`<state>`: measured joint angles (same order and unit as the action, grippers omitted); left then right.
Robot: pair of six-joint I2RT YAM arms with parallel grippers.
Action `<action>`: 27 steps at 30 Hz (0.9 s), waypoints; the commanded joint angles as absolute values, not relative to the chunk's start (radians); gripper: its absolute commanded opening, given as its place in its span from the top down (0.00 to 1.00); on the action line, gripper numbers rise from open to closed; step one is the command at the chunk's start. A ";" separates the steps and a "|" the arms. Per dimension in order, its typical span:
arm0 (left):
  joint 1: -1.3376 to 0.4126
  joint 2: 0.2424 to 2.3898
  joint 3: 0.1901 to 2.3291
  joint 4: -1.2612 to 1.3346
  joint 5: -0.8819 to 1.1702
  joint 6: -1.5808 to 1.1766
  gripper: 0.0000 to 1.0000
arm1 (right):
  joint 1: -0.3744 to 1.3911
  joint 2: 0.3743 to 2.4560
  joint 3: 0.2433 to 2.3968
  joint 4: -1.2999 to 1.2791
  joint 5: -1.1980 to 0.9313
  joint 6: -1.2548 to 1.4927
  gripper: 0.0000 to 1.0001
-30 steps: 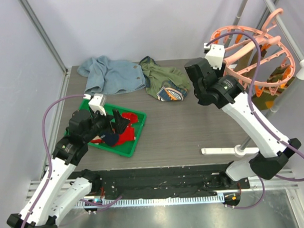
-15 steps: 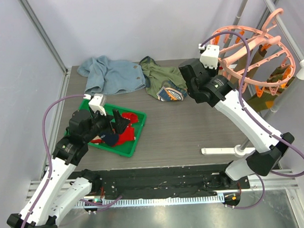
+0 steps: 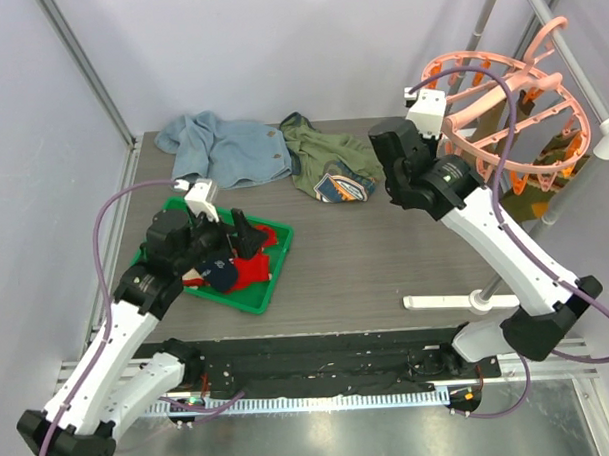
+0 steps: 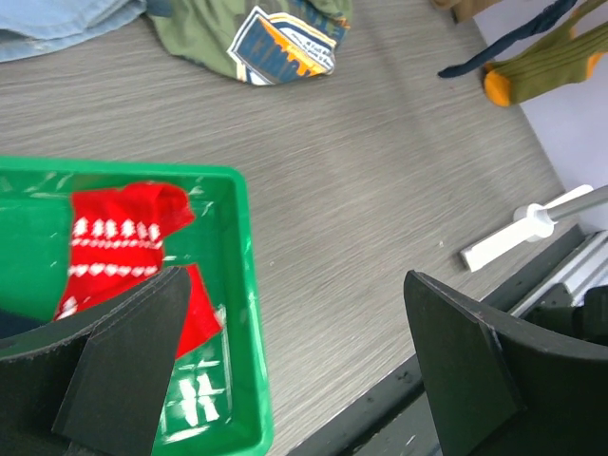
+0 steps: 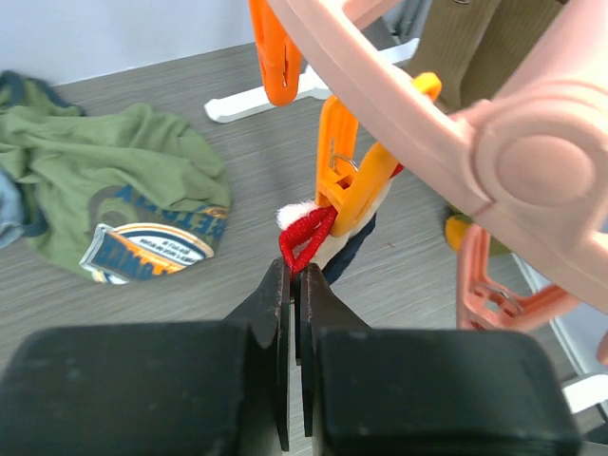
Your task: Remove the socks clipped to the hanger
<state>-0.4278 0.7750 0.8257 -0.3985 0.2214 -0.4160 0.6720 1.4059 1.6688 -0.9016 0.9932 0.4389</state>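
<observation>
The salmon-pink hanger (image 3: 505,106) hangs at the far right, its ring (image 5: 456,114) filling the right wrist view. An orange clip (image 5: 366,176) holds a red-cuffed sock (image 5: 309,237), and my right gripper (image 5: 295,271) is shut with the cuff's lowest edge pinched between its tips. More socks (image 3: 552,164) dangle under the ring, among them an olive one with an orange toe (image 4: 541,66) and a navy one (image 4: 503,43). My left gripper (image 4: 294,285) stands wide open over the right rim of the green tray (image 4: 247,285). A red sock with white stripes (image 4: 119,233) lies in that tray.
A light-blue garment (image 3: 227,151) and an olive-green garment (image 3: 332,162) lie at the back of the table. The rack's white foot (image 3: 447,301) rests on the table at the right, and its grey pole (image 3: 579,58) rises behind the hanger.
The right gripper's jaws closed from part open to shut at the red cuff. The right arm swung left, then back toward the hanger. The left gripper shifted slightly over the tray.
</observation>
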 commanded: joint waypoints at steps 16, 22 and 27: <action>-0.906 1.472 1.280 0.182 0.089 -0.278 0.00 | 0.664 1.172 1.658 -0.854 0.701 0.407 0.99; -0.968 1.713 1.448 0.270 0.158 -0.256 0.00 | 0.649 1.149 1.635 -0.848 0.695 0.394 0.99; -0.989 1.787 1.488 0.345 0.152 -0.259 0.40 | 0.634 1.129 1.615 -0.835 0.664 0.393 0.99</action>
